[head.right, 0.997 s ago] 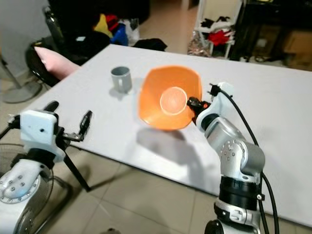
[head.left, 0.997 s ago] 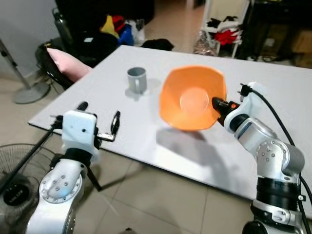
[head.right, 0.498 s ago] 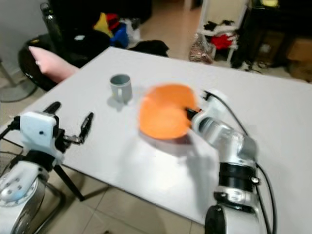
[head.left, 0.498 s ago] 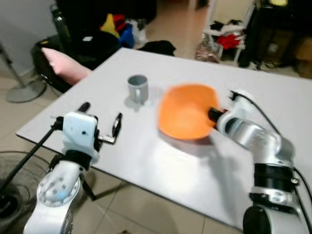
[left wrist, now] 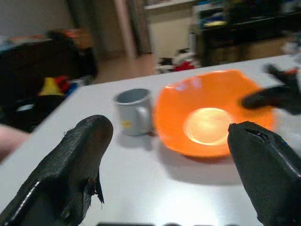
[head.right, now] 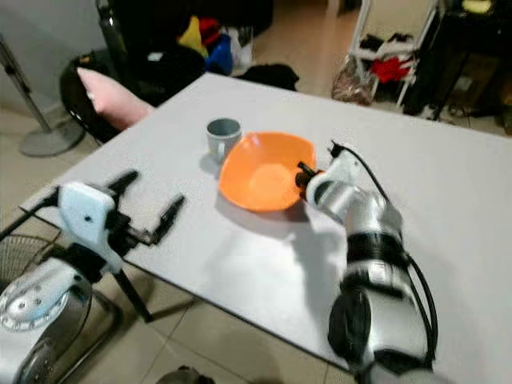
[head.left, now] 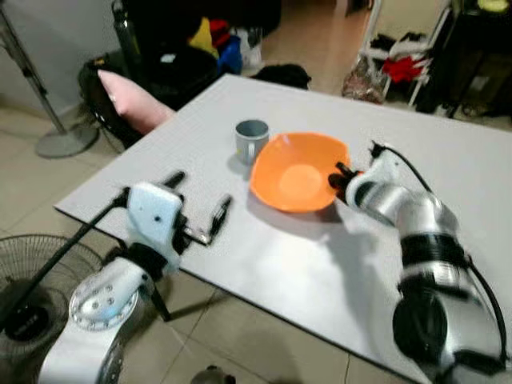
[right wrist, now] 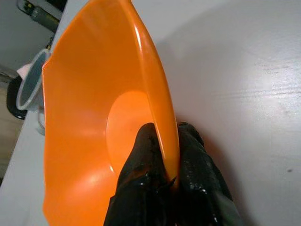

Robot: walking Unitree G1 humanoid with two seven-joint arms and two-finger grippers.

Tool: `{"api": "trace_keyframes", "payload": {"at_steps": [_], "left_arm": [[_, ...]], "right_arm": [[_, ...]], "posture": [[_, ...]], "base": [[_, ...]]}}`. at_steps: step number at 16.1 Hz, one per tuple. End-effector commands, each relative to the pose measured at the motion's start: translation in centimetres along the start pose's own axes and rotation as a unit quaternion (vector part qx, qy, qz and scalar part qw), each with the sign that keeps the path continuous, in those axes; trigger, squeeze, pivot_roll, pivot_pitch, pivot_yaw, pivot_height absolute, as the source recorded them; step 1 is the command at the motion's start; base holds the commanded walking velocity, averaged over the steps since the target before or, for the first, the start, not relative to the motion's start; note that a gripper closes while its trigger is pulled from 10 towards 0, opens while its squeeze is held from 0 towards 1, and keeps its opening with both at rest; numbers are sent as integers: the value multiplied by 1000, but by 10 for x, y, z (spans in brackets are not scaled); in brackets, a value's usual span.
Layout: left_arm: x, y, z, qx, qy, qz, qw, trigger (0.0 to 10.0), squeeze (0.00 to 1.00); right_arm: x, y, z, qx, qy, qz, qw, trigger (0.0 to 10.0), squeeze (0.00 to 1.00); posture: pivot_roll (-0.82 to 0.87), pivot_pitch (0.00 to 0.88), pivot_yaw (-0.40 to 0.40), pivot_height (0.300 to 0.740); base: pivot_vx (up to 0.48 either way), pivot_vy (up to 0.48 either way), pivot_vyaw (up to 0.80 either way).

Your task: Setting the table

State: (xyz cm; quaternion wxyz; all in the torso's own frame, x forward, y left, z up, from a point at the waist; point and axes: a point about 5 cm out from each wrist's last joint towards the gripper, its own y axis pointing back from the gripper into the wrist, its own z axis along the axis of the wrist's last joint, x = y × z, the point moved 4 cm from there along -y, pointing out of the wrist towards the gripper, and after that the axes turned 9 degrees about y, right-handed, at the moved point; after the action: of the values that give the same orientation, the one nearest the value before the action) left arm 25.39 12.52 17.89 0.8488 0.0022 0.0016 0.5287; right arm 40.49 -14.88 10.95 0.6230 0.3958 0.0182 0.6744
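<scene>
Bowl point(head.left: 300, 174), orange and shallow, sits low over the white table point(head.left: 280, 264) in the left eye view, tilted a little toward the robot, its near side casting a shadow on the tabletop. The right gripper point(head.left: 339, 178) pinches its rim on the robot's right side. Just beside the bowl's far left edge stands a grey mug point(head.left: 252, 139). The left gripper point(head.left: 198, 210) hangs over the table's near edge, well apart from the bowl, its two black fingers spread wide with nothing between them.

The right eye view gives the same layout: bowl point(head.right: 265, 170) in the middle of the table, mug point(head.right: 222, 136) at its far left, right gripper point(head.right: 304, 178) clamped on the rim.

From the left wrist view, the left gripper's fingers point(left wrist: 70, 174) stand wide apart, framing the bowl point(left wrist: 211, 113) and the mug point(left wrist: 134, 111) beyond them on the table.

In the right wrist view, the right gripper's fingertips point(right wrist: 146, 160) close on the bowl's point(right wrist: 94, 122) thin wall, one finger inside and one outside, with the mug point(right wrist: 32, 84) past the bowl's far rim.
</scene>
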Motion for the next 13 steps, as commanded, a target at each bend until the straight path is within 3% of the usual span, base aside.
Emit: {"api": "trace_keyframes", "payload": {"at_steps": [1,3,13], "left_arm": [[-6,0,-2,11,2,-25,1000,10000,0],[-17,2,-8,38,5,-69,997,10000,0],[-23,7,-2,55,12,-101,993,10000,0]], "right_arm": [[7,-1,12,-20,-7,12,1000,10000,0],[9,-7,14,-21,-26,10,999,10000,0],[2,-15,20,-29,-167,-31,985,10000,0]], "posture": [[46,0,33,740],[63,0,36,740],[106,0,73,740]], "base": [[0,0,0],[0,0,0],[0,0,0]]}}
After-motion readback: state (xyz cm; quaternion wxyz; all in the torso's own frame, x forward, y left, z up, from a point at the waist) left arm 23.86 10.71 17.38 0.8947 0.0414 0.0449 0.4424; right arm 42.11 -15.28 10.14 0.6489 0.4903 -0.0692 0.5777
